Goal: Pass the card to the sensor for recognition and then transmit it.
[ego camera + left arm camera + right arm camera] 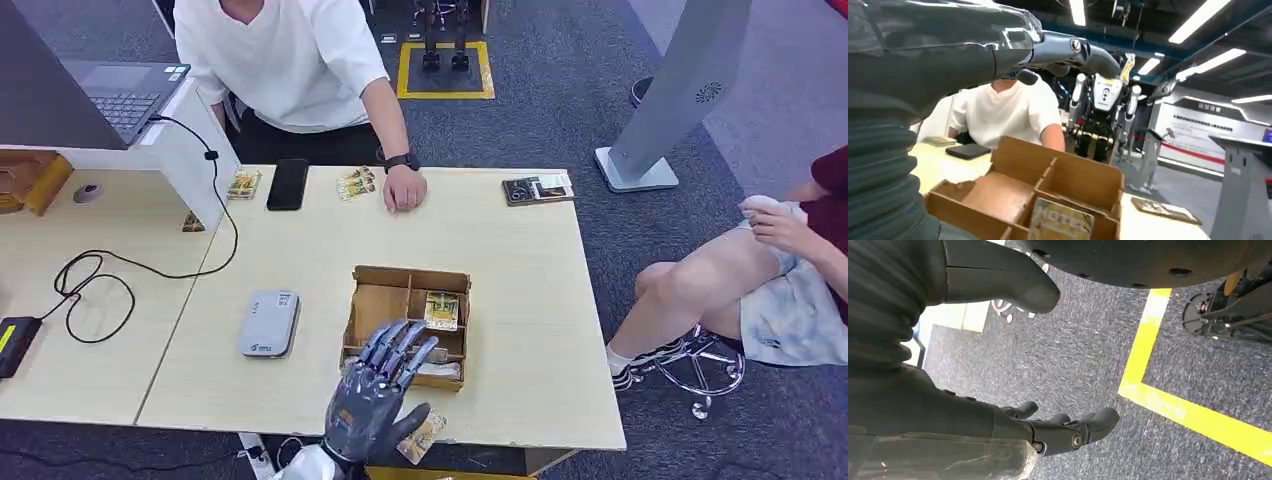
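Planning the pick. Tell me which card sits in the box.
The card standing in the box's right compartment, just beyond the left hand. The others lie flat on the table.

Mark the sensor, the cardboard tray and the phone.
sensor (269, 323), head view, middle of its grey top.
cardboard tray (411, 272), head view, far rim.
phone (288, 184), head view, middle of its black face.

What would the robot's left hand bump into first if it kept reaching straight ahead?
Probably the brown divided box: the left hand hovers over its near edge, fingers pointing at the card inside. Height is unclear.
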